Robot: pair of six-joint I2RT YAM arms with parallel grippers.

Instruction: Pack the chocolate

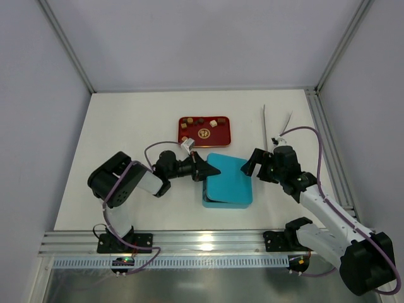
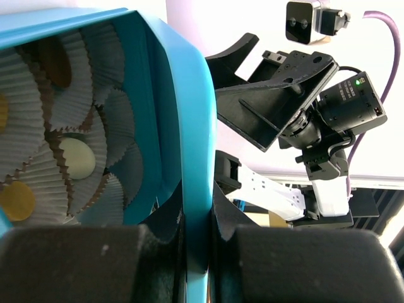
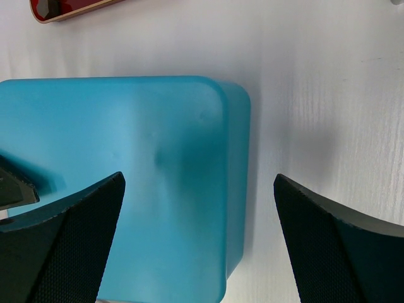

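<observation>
The chocolate [image 1: 199, 120], several tiny tan and brown pieces, lies on a red tray [image 1: 227, 133] at the back middle. In front of it stands a blue box [image 1: 228, 189] with its lid [image 2: 189, 107] on. My left gripper [image 1: 213, 170] is shut on the lid's left edge [image 2: 197, 214], which is raised; white crinkled paper cups [image 2: 76, 95] show inside. My right gripper [image 1: 257, 169] is open and empty above the box's far right corner [image 3: 214, 126], its fingers [image 3: 69, 240] wide apart. It also shows in the left wrist view [image 2: 265, 107].
Two thin pale sticks [image 1: 265, 126] lie at the back right of the white table. A metal rail [image 1: 202, 243] runs along the near edge. Frame posts [image 1: 66, 44] stand at the back corners. The red tray's edge [image 3: 63, 7] shows in the right wrist view.
</observation>
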